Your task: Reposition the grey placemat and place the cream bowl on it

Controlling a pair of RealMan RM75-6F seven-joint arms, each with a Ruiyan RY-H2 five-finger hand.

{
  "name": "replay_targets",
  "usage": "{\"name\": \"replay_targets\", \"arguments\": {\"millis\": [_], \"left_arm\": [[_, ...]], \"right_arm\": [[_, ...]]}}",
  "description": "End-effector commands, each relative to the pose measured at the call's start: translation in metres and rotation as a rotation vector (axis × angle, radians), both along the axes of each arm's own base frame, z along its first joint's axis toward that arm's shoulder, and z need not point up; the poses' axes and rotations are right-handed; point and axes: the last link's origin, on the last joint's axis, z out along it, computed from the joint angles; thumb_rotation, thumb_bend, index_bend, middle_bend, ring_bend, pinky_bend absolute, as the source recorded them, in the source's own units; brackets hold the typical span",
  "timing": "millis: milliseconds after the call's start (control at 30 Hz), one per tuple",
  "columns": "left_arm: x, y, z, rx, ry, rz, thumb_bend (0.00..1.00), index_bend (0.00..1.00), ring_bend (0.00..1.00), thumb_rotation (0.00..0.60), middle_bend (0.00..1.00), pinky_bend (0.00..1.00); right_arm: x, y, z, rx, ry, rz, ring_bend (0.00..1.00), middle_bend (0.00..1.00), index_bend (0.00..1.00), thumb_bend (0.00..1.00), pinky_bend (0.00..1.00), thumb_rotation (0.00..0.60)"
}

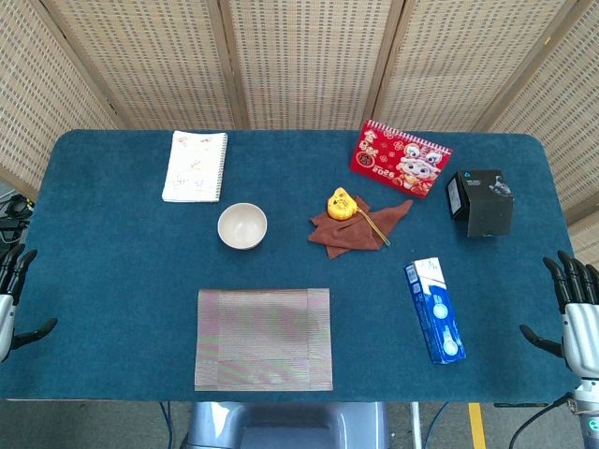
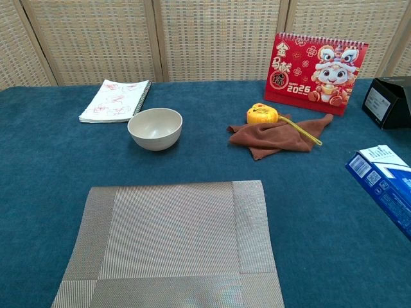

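The grey placemat (image 1: 264, 339) (image 2: 172, 244) lies flat at the table's front edge, near the middle. Behind it, slightly to the left, the cream bowl (image 1: 242, 225) (image 2: 155, 128) stands upright and empty on the blue cloth. My left hand (image 1: 9, 295) hangs off the table's left edge with its fingers spread and nothing in it. At the right edge my right hand (image 1: 574, 309) is likewise spread and empty. Both hands are far from the mat and the bowl, and neither shows in the chest view.
A spiral notebook (image 1: 196, 166) lies at the back left. A yellow tape measure (image 1: 341, 203) sits on a brown cloth (image 1: 356, 227) mid-table. A red desk calendar (image 1: 399, 158), a black box (image 1: 480, 201) and a blue carton (image 1: 434, 310) occupy the right side.
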Motion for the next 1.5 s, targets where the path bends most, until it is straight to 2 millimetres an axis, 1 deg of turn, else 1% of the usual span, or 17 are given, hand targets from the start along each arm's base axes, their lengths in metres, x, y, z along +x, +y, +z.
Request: {"name": "replay_targets", "arguments": {"millis": [33, 300, 400, 433, 567, 633, 700, 733, 800, 867, 1033, 1100, 1133, 1267, 1300, 1433, 1500], "left_arm": [[0.000, 0.000, -0.001, -0.001, 0.003, 0.001, 0.00, 0.00, 0.00, 0.600, 0.00, 0.00], [-0.002, 0.007, -0.009, -0.034, 0.017, 0.011, 0.00, 0.00, 0.00, 0.600, 0.00, 0.00], [0.003, 0.022, -0.021, -0.082, 0.030, -0.025, 0.00, 0.00, 0.00, 0.600, 0.00, 0.00], [0.006, 0.029, -0.025, -0.095, 0.028, -0.038, 0.00, 0.00, 0.00, 0.600, 0.00, 0.00], [0.026, 0.068, -0.049, -0.187, 0.034, -0.115, 0.00, 0.00, 0.00, 0.600, 0.00, 0.00], [0.040, 0.092, -0.063, -0.237, 0.048, -0.157, 0.00, 0.00, 0.00, 0.600, 0.00, 0.00], [0.062, 0.124, -0.082, -0.285, 0.074, -0.221, 0.00, 0.00, 0.00, 0.600, 0.00, 0.00], [0.075, 0.144, -0.096, -0.311, 0.088, -0.248, 0.00, 0.00, 0.00, 0.600, 0.00, 0.00], [0.087, 0.166, -0.112, -0.334, 0.099, -0.260, 0.00, 0.00, 0.00, 0.600, 0.00, 0.00], [0.095, 0.180, -0.128, -0.360, 0.104, -0.262, 0.00, 0.00, 0.00, 0.600, 0.00, 0.00], [0.106, 0.202, -0.155, -0.405, 0.132, -0.257, 0.00, 0.00, 0.00, 0.600, 0.00, 0.00], [0.109, 0.207, -0.162, -0.414, 0.139, -0.258, 0.00, 0.02, 0.00, 0.600, 0.00, 0.00], [0.111, 0.209, -0.166, -0.419, 0.143, -0.259, 0.00, 0.06, 0.00, 0.600, 0.00, 0.00], [0.118, 0.217, -0.181, -0.441, 0.167, -0.272, 0.05, 0.24, 0.00, 0.600, 0.00, 0.00], [0.121, 0.221, -0.189, -0.446, 0.183, -0.279, 0.08, 0.28, 0.00, 0.600, 0.00, 0.00], [0.132, 0.231, -0.217, -0.467, 0.200, -0.282, 0.18, 0.36, 0.00, 0.600, 0.00, 0.00], [0.134, 0.234, -0.224, -0.466, 0.206, -0.281, 0.22, 0.37, 0.00, 0.600, 0.00, 0.00]], "right_arm": [[0.000, 0.000, 0.000, 0.000, 0.002, -0.001, 0.00, 0.00, 0.09, 0.00, 0.00, 0.600], [-0.002, -0.001, 0.001, -0.005, -0.001, -0.011, 0.00, 0.00, 0.09, 0.00, 0.00, 0.600], [-0.003, -0.002, 0.001, -0.003, -0.004, -0.015, 0.00, 0.00, 0.09, 0.00, 0.00, 0.600], [-0.003, -0.003, 0.001, -0.002, -0.005, -0.017, 0.00, 0.00, 0.09, 0.00, 0.00, 0.600], [-0.004, -0.005, 0.002, -0.007, -0.008, -0.020, 0.00, 0.00, 0.09, 0.00, 0.00, 0.600], [-0.005, -0.007, 0.002, -0.009, -0.007, -0.026, 0.00, 0.00, 0.09, 0.00, 0.00, 0.600], [-0.008, -0.010, 0.002, -0.011, -0.001, -0.039, 0.00, 0.00, 0.09, 0.00, 0.00, 0.600], [-0.010, -0.011, 0.002, -0.011, 0.003, -0.051, 0.00, 0.00, 0.10, 0.00, 0.00, 0.600], [-0.013, -0.014, 0.001, -0.011, 0.005, -0.064, 0.00, 0.00, 0.10, 0.00, 0.00, 0.600], [-0.016, -0.017, 0.001, -0.010, 0.006, -0.078, 0.00, 0.00, 0.10, 0.00, 0.00, 0.600], [-0.022, -0.021, 0.000, -0.004, 0.006, -0.104, 0.00, 0.00, 0.10, 0.00, 0.00, 0.600], [-0.024, -0.022, 0.000, -0.004, 0.006, -0.110, 0.00, 0.00, 0.10, 0.00, 0.00, 0.600], [-0.024, -0.023, 0.000, -0.004, 0.006, -0.112, 0.00, 0.00, 0.10, 0.00, 0.00, 0.600], [-0.026, -0.024, -0.001, -0.002, 0.006, -0.121, 0.00, 0.00, 0.10, 0.00, 0.00, 0.600], [-0.027, -0.025, -0.001, -0.001, 0.006, -0.124, 0.00, 0.00, 0.10, 0.00, 0.00, 0.600], [-0.030, -0.027, -0.001, -0.002, 0.007, -0.138, 0.00, 0.00, 0.10, 0.00, 0.00, 0.600], [-0.030, -0.028, -0.002, -0.001, 0.008, -0.140, 0.00, 0.00, 0.10, 0.00, 0.00, 0.600]]}}
